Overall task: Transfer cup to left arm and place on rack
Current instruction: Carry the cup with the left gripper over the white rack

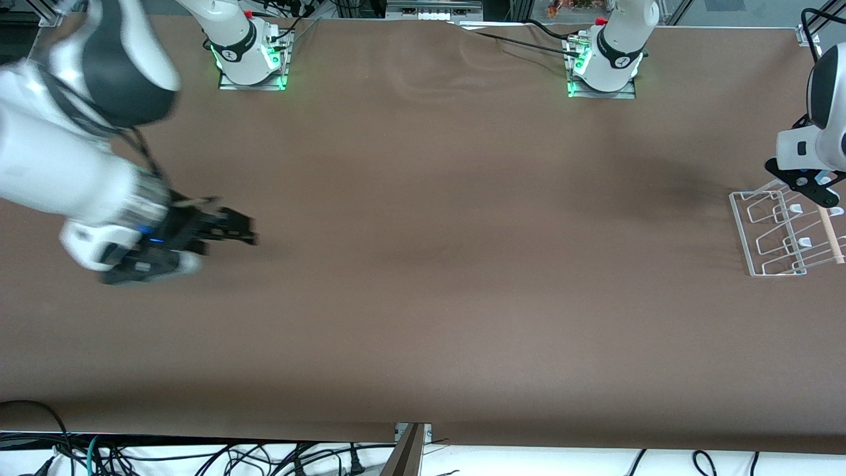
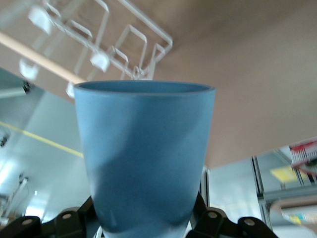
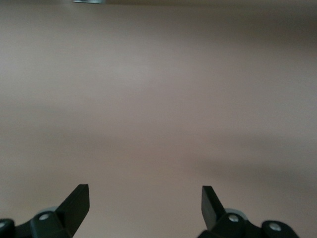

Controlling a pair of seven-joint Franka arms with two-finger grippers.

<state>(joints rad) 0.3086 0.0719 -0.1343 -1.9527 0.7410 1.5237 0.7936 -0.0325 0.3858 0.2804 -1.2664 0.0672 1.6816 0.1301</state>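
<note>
Plain blue cup (image 2: pixel 146 158), white wire rack (image 1: pixel 780 231), plain brown table (image 1: pixel 423 264).

Front view: high, facing both arm bases across the brown table (image 1: pixel 423 264), most of the tabletop seen.
Left wrist view: close up to the held cup (image 2: pixel 146 158), the rack (image 2: pixel 114 44) past it.
Right wrist view: high over bare table.
Shared: rack (image 1: pixel 783 231), table.

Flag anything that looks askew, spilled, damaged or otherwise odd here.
Nothing stands out. The left gripper holds the light-blue plastic cup over the white wire rack; the cup looks intact. The right gripper is open over bare brown table.
</note>
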